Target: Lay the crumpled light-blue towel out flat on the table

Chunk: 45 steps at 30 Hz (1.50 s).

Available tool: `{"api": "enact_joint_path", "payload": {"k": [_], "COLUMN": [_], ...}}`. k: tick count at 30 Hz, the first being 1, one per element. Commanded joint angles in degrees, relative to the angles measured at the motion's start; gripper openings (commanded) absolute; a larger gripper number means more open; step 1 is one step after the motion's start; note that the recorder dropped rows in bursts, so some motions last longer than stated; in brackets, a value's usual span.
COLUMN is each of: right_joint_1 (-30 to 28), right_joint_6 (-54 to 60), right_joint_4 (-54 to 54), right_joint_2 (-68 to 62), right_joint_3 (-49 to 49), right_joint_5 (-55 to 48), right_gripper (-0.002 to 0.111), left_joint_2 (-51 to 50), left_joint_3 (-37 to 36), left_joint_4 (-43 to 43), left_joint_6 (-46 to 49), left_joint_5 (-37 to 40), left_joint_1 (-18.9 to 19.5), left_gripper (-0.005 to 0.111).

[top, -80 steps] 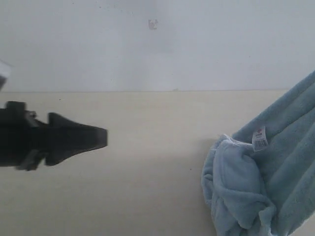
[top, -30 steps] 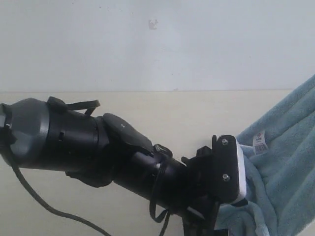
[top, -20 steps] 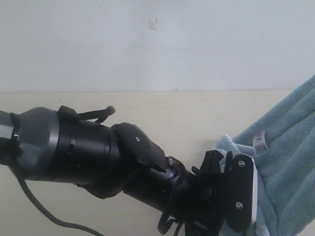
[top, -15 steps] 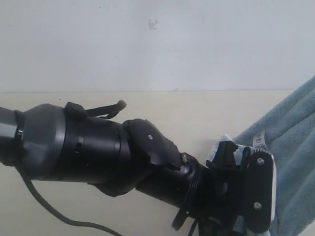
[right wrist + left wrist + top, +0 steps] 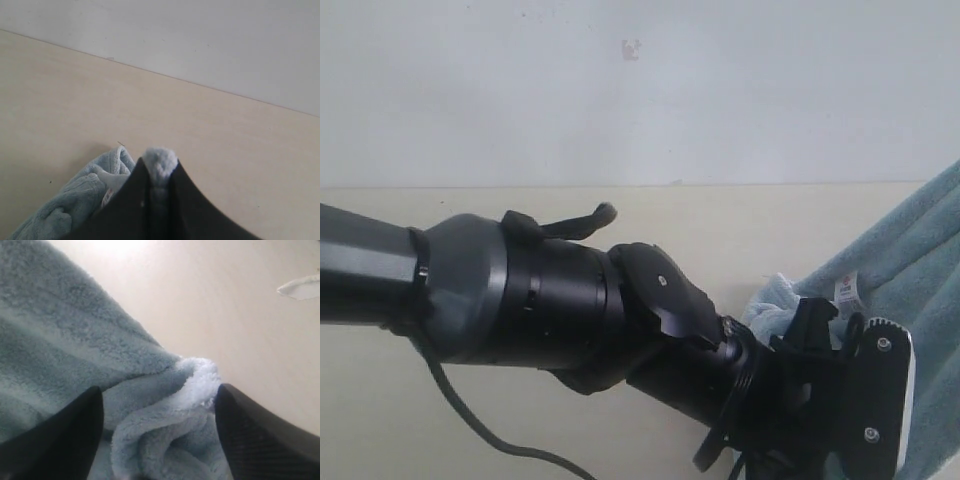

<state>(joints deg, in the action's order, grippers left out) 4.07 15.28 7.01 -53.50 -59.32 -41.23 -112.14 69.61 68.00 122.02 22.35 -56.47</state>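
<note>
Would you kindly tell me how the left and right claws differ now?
The left claw is open; the right claw is shut. The left claw straddles a bunched fold of the towel without pinching it; the right claw pinches a towel tuft. Both are black, above the table.

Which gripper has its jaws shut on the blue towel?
The right gripper: its jaws are closed on a tuft of the towel. The left gripper has its jaws wide open around a fold.
</note>
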Motion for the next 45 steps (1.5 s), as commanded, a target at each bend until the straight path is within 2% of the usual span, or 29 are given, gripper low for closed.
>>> {"api": "enact_joint_path", "payload": {"k": [1, 4, 8, 13, 19, 25, 29, 34, 36, 41, 45], "right_joint_1": [-0.1, -0.1, -0.1, -0.1, -0.1, -0.1, -0.1, -0.1, -0.1, -0.1, -0.1], "right_joint_6": [0.3, 0.3, 0.3, 0.3, 0.3, 0.3, 0.3, 0.4, 0.4, 0.4, 0.4], "right_joint_4": [0.1, 0.1, 0.1, 0.1, 0.9, 1.3, 1.3, 1.3, 1.3, 1.4, 1.4], "right_joint_2": [0.2, 0.2, 0.2, 0.2, 0.2, 0.2, 0.2, 0.2, 0.2, 0.2, 0.2], "right_joint_3": [0.0, 0.0, 0.0, 0.0, 0.0, 0.0, 0.0, 0.0, 0.0, 0.0, 0.0], "right_joint_5": [0.5, 0.5, 0.5, 0.5, -0.1, -0.5, -0.5, -0.5, -0.5, -1.2, -1.2], "right_gripper": [0.0, 0.0, 0.0, 0.0, 0.0, 0.0, 0.0, 0.0, 0.0, 0.0, 0.0], "left_joint_2": [0.2, 0.8, 2.8, 2.7, 0.2, -1.8, -3.6, -3.6, -4.1, -7.0, -6.5], "left_joint_3": [0.3, 0.3, 0.3, 0.3, 0.3, 0.3, 0.4, 1.5, 2.9, 3.2, 2.9], "left_joint_4": [-1.9, -2.1, -7.0, -7.5, -7.5, -7.5, -7.4, -6.4, -4.5, -3.9, -3.9], "left_joint_6": [0.2, -0.6, -4.2, -3.2, -1.0, -1.0, 0.0, 0.2, 0.2, -0.7, -1.9], "left_joint_5": [2.9, 3.3, 3.3, 3.8, -1.2, -4.4, -6.5, -7.0, -7.6, -9.2, -9.0], "left_joint_1": [-0.2, -0.2, -0.2, -0.7, -2.6, -2.7, -2.7, -3.5, -3.9, -4.1, -4.1], "left_gripper": [0.062, 0.062, 0.062, 0.062, 0.062, 0.06, 0.049, 0.053, 0.047, 0.006, 0.004]}}
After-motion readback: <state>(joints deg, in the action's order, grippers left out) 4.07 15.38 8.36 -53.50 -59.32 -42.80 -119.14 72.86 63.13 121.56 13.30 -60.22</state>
